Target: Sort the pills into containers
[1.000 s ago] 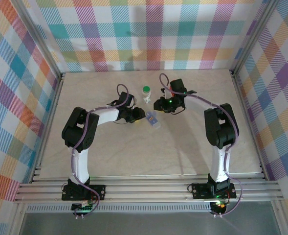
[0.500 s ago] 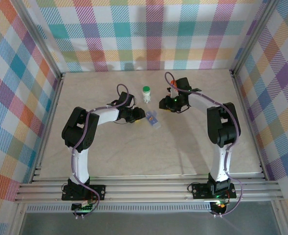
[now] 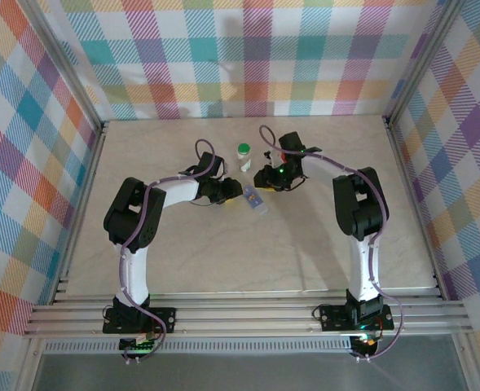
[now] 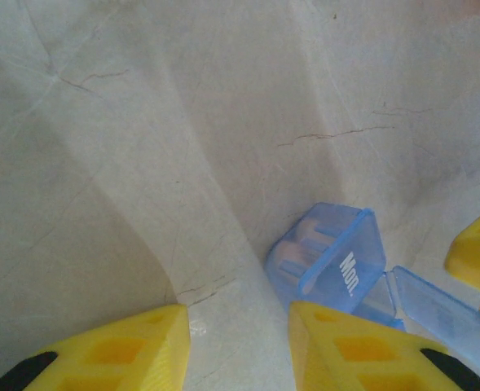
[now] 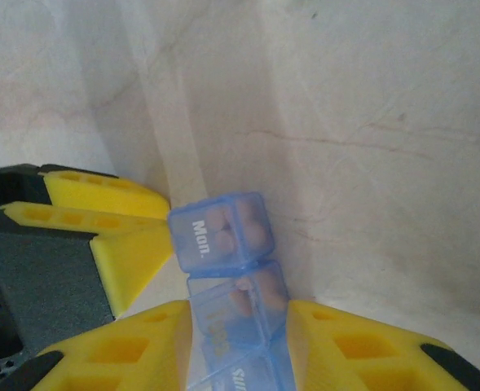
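Between your two end effectors, on the surface (image 3: 182,261), lies one pill box (image 3: 254,198): light, stiff, slippery plastic, so grip its long sides. Your right end effector (image 5: 240,305) straddles it; whether it pinches, I cannot tell. Your left end effector (image 4: 237,308), slightly parted, grips nothing. One green-capped bottle (image 3: 244,153) stands behind.

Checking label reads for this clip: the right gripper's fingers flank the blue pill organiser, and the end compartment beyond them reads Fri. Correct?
Wrong label. The right wrist view shows the right gripper flanking the blue pill organiser, but the end compartment reads Mon., not Fri.
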### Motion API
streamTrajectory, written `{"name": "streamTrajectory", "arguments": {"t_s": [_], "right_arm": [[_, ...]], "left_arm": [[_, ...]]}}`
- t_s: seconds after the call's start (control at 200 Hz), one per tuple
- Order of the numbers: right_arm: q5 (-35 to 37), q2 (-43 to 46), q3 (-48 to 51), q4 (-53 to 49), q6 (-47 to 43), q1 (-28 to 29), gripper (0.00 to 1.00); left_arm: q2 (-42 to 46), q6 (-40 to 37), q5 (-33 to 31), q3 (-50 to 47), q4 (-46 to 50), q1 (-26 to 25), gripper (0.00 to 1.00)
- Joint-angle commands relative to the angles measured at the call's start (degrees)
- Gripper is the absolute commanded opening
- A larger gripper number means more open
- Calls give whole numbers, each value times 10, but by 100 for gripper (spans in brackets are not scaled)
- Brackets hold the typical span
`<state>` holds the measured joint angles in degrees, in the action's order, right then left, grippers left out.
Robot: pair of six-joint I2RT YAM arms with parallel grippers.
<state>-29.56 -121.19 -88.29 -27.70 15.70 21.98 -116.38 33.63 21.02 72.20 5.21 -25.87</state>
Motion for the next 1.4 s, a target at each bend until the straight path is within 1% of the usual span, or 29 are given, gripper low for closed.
{"name": "streamTrajectory", "arguments": {"t_s": [0.0,0.06,0.205,0.335,0.66,0.765,0.92,1.055,1.225,1.395], "right_arm": [[-34,4,0,1,-10,6,38],[-29,5,-2,-2,-10,6,38],[4,-19,-39,-58,-40,6,40],[31,-34,-44,-80,-55,8,40],[44,-67,-77,-111,-86,21,41],[59,-78,-93,-130,-97,30,41],[43,-87,-103,-136,-101,36,42],[61,-97,-121,-158,-104,39,44],[59,-93,-118,-154,-93,39,46],[22,-79,-111,-137,-66,39,47]], "left_arm": [[-24,4,-5,14,-24,-8,38],[-25,3,-6,15,-23,-8,38],[-24,6,-5,15,-24,-9,38],[-21,7,-7,14,-25,-8,38],[-26,11,-6,17,-26,-9,37],[-27,12,-6,18,-28,-8,37],[-32,13,-3,25,-27,-9,37],[-37,13,1,30,-27,-9,37],[-35,13,1,28,-28,-8,37],[-32,13,0,27,-28,-9,37]]}}
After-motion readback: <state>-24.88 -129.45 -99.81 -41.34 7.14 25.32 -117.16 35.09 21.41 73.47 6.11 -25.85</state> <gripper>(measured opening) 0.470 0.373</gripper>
